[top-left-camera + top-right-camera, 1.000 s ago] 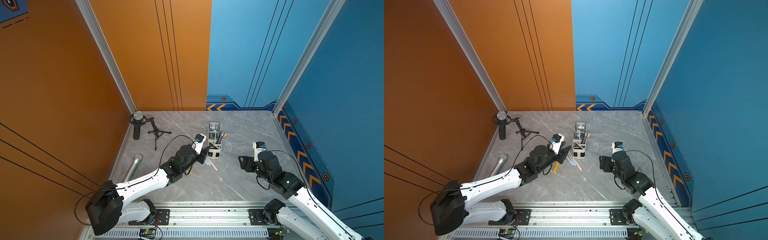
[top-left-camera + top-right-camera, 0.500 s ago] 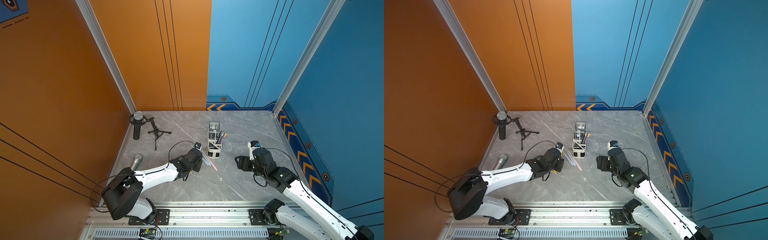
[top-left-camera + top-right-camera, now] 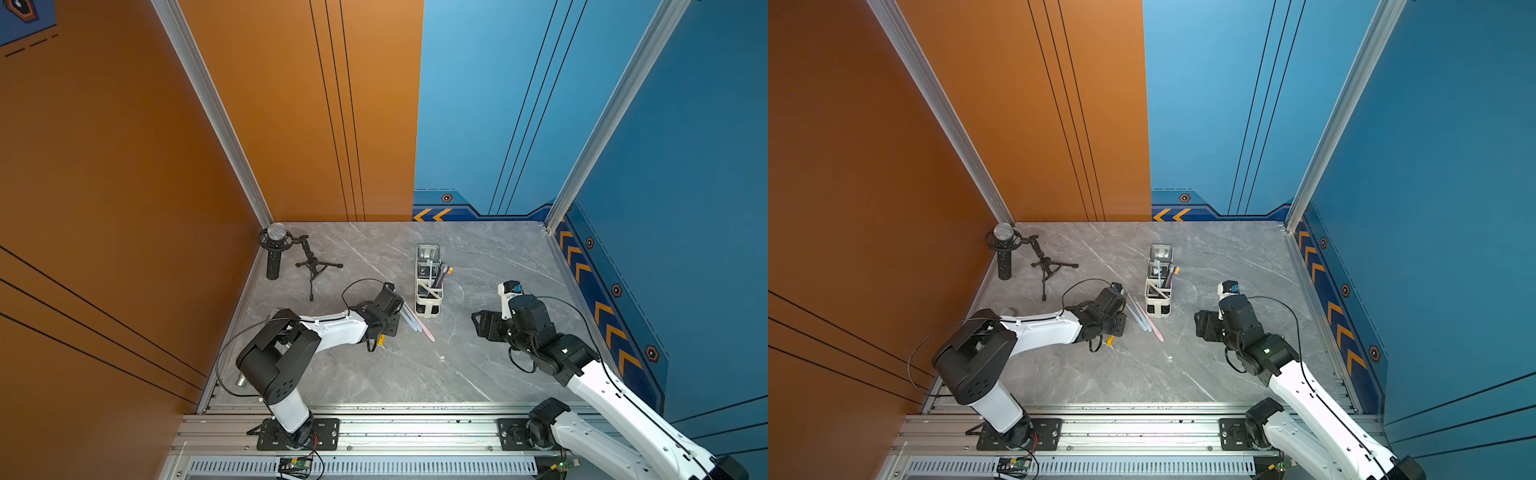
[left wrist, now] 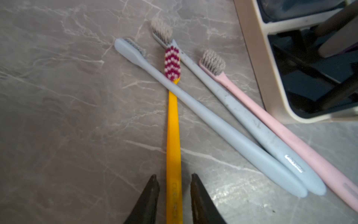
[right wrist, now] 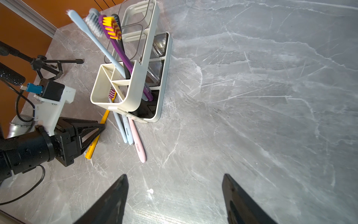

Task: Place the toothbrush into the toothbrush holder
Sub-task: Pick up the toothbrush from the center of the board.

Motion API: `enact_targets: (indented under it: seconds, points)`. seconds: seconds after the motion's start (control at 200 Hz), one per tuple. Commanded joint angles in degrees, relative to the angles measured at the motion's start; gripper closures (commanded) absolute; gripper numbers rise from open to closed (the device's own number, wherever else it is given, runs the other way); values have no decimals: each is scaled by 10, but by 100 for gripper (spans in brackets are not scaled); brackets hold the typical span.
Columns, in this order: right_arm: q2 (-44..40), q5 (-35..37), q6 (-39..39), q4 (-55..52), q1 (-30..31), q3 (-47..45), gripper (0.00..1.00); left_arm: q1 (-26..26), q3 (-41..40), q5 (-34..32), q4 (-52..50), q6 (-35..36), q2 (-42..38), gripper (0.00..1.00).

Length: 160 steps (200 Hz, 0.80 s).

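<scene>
Down on the grey bench (image 4: pixel 58 116), the yellow toothbrush (image 4: pixel 173 126) lies flat just left of the near end of the toothbrush holder (image 4: pixel 271 77). Its red-and-white bristle head points to the far side. The left tool (image 4: pixel 173 175) straddles the near part of its handle. Its jaws are narrowly spread, and the left wrist view shows a thin strip of bench between each tip and the handle, so nothing is pinched. A pale blue toothbrush (image 4: pixel 213 120) crosses the yellow one's neck. A second blue toothbrush (image 4: pixel 251 120) and a pink toothbrush (image 4: pixel 280 130) lie between it and the holder.

In both top views the arm's wrist covers the left tool's tips. Only the near end of the yellow handle (image 3: pixel 379 340) (image 3: pixel 1109 340) peeks out below the wrist, so the gap cannot be judged there.

The right wrist view adds what stands in the holder (image 5: pixel 139 77): a purple toothbrush (image 5: pixel 116 44) and a light blue toothbrush (image 5: pixel 93 36) lean in its far part. The right tool (image 5: pixel 174 175) hangs over bare bench to the right of the holder, jaws spread wide and holding nothing.
</scene>
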Motion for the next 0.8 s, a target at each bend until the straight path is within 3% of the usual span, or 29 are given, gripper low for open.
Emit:
enact_targets:
  seconds: [0.0,0.54,0.796]
  points:
    - [-6,-13,-8,-11,-8,-5,23,6,19,20,-12,-6,19,69]
    - [-1,-25,-10,-11,-26,-6,23,16,6,-5,-50,-10,38,75]
    - [-15,-28,-8,-12,-31,-14,23,15,16,-1,-89,-4,50,95]
